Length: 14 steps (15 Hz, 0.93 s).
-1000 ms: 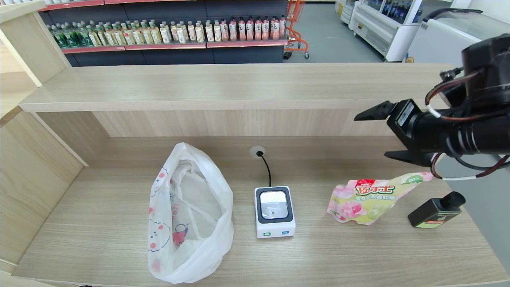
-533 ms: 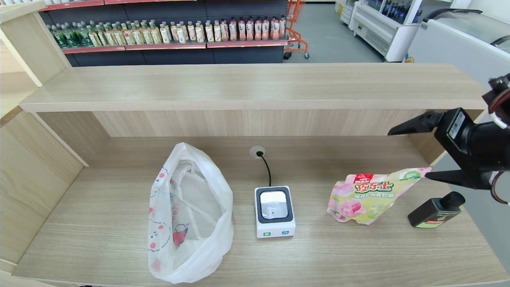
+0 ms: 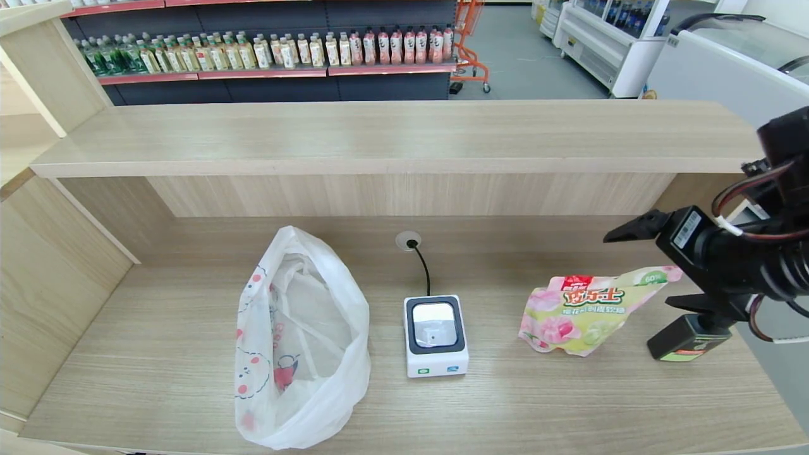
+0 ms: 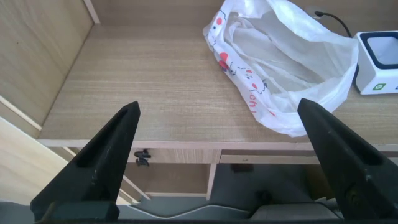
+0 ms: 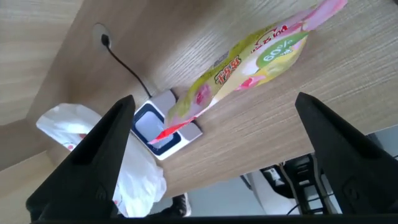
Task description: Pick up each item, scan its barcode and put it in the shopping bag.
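Note:
A pink and green snack pouch point(image 3: 584, 309) lies on the counter right of the white barcode scanner point(image 3: 435, 335). A black bottle point(image 3: 687, 339) lies further right, near the counter's end. The white shopping bag point(image 3: 297, 341) stands open left of the scanner. My right gripper point(image 3: 638, 270) is open and holds nothing. It hangs over the pouch's right tip, and its lower finger covers the bottle's cap. The right wrist view looks down on the pouch point(image 5: 249, 68) and the scanner point(image 5: 163, 124). My left gripper point(image 4: 217, 162) is open off the counter's front edge, with the bag point(image 4: 280, 62) ahead.
A raised wooden ledge point(image 3: 392, 136) runs along the back of the counter, and a side wall point(image 3: 57, 272) closes the left end. The scanner's cable point(image 3: 422, 265) runs back to a hole. Bare counter point(image 3: 152, 354) lies left of the bag.
My right gripper, still open, first drew back to the right, then came down and a little left, ending just above the black bottle. The pouch has shifted a little; the other items on the counter have stayed put.

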Tool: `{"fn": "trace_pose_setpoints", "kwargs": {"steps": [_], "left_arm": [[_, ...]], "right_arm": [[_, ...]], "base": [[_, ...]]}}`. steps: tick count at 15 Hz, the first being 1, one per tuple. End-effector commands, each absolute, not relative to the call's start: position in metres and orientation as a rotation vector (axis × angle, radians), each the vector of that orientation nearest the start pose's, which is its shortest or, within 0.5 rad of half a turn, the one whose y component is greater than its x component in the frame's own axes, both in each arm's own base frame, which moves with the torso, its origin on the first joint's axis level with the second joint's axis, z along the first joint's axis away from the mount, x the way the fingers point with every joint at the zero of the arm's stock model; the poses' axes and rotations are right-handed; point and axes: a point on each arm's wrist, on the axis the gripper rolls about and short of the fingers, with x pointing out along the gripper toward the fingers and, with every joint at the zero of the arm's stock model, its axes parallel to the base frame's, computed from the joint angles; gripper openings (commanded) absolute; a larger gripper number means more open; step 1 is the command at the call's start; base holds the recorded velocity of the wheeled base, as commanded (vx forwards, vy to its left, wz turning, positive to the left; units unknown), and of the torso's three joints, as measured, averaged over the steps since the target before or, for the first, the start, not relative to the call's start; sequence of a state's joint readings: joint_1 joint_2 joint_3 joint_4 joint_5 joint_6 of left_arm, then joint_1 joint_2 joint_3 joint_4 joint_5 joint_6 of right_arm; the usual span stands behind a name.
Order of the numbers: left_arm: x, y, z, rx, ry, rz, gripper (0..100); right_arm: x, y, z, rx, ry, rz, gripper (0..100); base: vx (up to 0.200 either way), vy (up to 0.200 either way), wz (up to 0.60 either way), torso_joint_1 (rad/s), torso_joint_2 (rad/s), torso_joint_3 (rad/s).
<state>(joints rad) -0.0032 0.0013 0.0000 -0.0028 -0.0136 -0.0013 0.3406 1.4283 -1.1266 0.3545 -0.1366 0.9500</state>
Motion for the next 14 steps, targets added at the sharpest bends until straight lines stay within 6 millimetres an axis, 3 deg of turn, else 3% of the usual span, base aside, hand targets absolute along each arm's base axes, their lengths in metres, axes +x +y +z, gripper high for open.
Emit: {"fn": "trace_pose_setpoints", "kwargs": {"steps": [1, 8, 12, 13, 14], "left_arm": [[-0.023, 0.0, 0.076, -0.002, -0.002, -0.017, 100], [-0.023, 0.0, 0.076, -0.002, -0.002, -0.017, 100], [-0.023, 0.0, 0.076, -0.002, -0.002, -0.017, 100], [-0.023, 0.0, 0.076, -0.002, -0.002, -0.017, 100], [-0.023, 0.0, 0.076, -0.002, -0.002, -0.017, 100]], "right_arm": [[0.238, 0.078, 0.234, 0.746, 0.731, -0.169, 100], [0.298, 0.095, 0.17, 0.735, 0.832, -0.251, 100], [0.315, 0.103, 0.145, 0.701, 0.866, -0.253, 100], [0.316, 0.104, 0.141, 0.695, 0.876, -0.255, 0], [0.317, 0.106, 0.138, 0.686, 0.887, -0.256, 0]], "base": [[0.0, 0.0, 0.0, 0.0, 0.0, 0.0], [0.0, 0.0, 0.0, 0.0, 0.0, 0.0], [0.0, 0.0, 0.0, 0.0, 0.0, 0.0], [0.0, 0.0, 0.0, 0.0, 0.0, 0.0], [0.0, 0.0, 0.0, 0.0, 0.0, 0.0]]}}
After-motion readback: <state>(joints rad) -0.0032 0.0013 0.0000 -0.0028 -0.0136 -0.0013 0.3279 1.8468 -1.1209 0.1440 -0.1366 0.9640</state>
